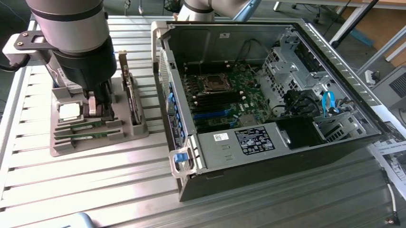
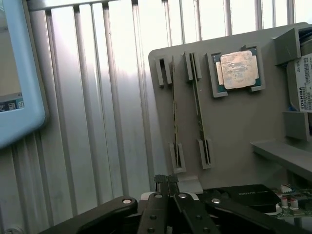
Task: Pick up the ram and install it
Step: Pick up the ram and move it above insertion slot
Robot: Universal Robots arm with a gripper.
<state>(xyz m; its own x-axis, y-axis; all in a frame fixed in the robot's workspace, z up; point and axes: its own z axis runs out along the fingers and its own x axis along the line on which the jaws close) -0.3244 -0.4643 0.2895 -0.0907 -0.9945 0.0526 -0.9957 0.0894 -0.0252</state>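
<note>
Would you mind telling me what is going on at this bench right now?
A robot arm's black gripper is down over a grey plastic parts tray, its fingers shut. The tray sits beside an open black computer case. Two long, thin green RAM sticks stand on edge in the tray's slots, near a square silver processor chip. I cannot tell whether the gripper holds anything.

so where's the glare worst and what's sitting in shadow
Wrist view: the slatted metal table is washed out by glare, the processor chip lid shines, and the two ram sticks in the gray holder are evenly lit. Exterior view: the motherboard lies in shade inside the computer case.
</note>
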